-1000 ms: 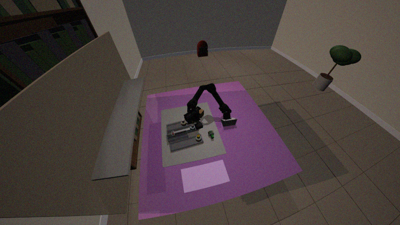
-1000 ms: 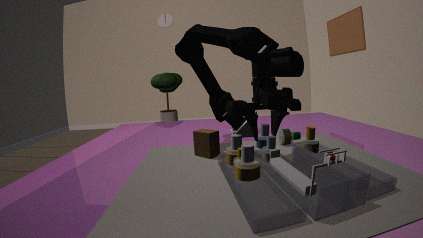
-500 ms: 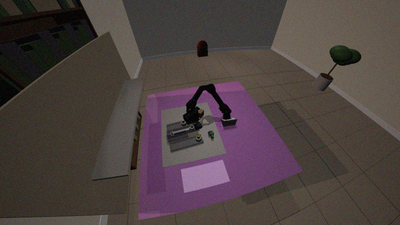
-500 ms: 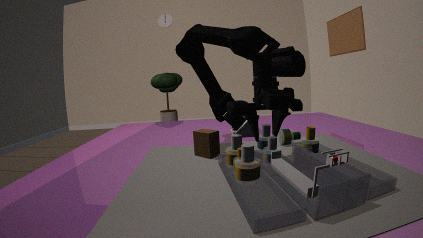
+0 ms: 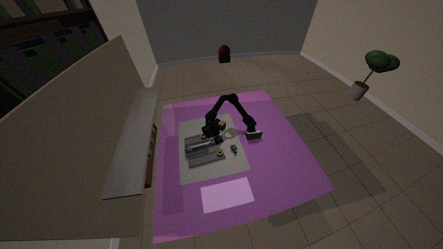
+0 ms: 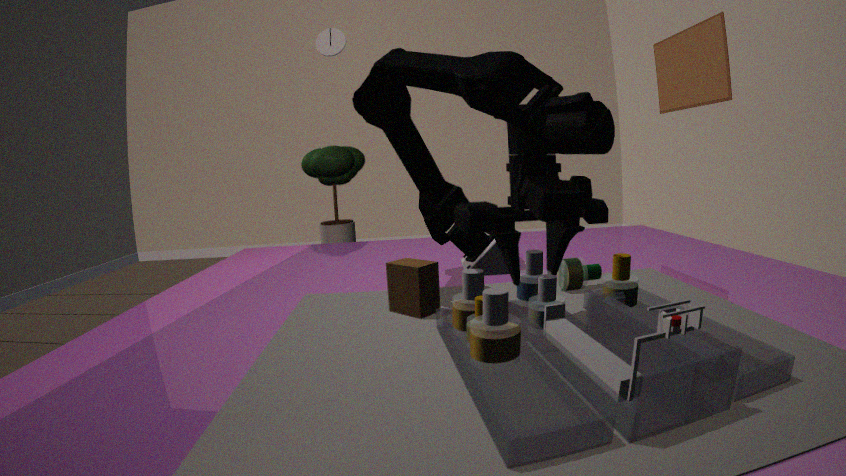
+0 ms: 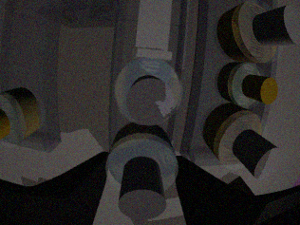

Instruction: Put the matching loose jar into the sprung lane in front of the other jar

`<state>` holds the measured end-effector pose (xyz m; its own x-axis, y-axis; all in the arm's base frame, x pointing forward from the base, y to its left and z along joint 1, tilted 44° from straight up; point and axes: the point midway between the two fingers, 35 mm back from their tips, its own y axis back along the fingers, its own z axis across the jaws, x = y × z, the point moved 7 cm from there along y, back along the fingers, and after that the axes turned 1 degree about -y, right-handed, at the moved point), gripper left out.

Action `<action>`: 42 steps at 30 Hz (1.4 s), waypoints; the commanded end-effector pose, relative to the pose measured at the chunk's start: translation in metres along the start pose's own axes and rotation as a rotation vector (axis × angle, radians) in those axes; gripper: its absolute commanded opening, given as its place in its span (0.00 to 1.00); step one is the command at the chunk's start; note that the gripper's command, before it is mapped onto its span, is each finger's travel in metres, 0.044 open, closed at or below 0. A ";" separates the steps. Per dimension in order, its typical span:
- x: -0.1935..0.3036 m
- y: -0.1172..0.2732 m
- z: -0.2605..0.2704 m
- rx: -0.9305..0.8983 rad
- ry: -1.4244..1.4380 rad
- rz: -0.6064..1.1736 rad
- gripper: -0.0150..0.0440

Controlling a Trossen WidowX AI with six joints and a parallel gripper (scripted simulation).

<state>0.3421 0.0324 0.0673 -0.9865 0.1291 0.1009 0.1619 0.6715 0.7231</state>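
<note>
The top camera is looking steeply down from high and far off, taking in the whole pale board (image 5: 213, 176) (image 6: 283, 378) and arm (image 5: 219, 103) (image 6: 402, 127). The exterior camera is facing across the board from low and close (lane backs nearest). The wrist camera is peering down from just above the jars; all three are sharing the sprung lane (image 5: 199, 150) (image 6: 680, 387) (image 7: 111, 95).
</note>
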 end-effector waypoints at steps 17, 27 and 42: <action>-0.012 0.004 -0.001 0.001 -0.012 -0.024 0.25; -0.012 0.004 -0.001 0.001 -0.012 -0.024 0.25; -0.012 0.004 -0.001 0.001 -0.012 -0.024 0.25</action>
<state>0.3500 0.0321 0.0674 -0.9866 0.1294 0.0996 0.1612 0.6727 0.7222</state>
